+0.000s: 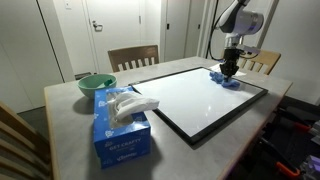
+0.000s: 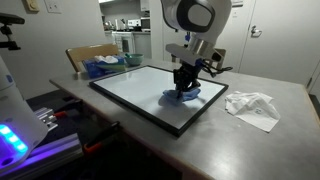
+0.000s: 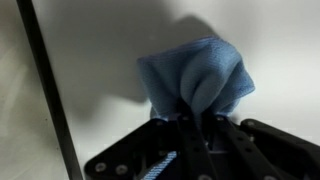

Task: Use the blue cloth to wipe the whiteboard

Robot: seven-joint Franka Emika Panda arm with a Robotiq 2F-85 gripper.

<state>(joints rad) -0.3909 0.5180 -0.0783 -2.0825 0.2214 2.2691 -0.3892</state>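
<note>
Wrist view, left to right: a thin black frame (image 3: 48,90) runs steeply down the picture. Beside it is the glossy white face of the whiteboard (image 3: 100,40), then the blue cloth (image 3: 200,78), a soft bunched lump of fabric with rounded folds. The claw (image 3: 195,118) comes in from the lower edge. Its dark metal fingers are pinched tight on the cloth's lower part, and the cloth sits against the board.

In an exterior view, a slatted wooden chair (image 1: 15,140) stands at the left. Next come a round green bowl (image 1: 95,84) and a light-blue cardboard tissue box (image 1: 120,135) with white tissues (image 1: 132,102) puffing out of its top, both on the pale, smooth desk (image 1: 60,108). The whiteboard (image 1: 195,100) lies flat beyond them, rectangular and black-rimmed. Near its far right corner the blue cloth (image 1: 226,80) rests on the white surface under the claw (image 1: 230,72).

In an exterior view, the tissue box (image 2: 105,66) sits at the left and the whiteboard (image 2: 135,88) in the middle. The blue cloth (image 2: 187,96) and the claw (image 2: 183,88) are near the board's right edge. Crumpled white paper (image 2: 255,105) lies on the desk (image 2: 285,135), apart from the board.
</note>
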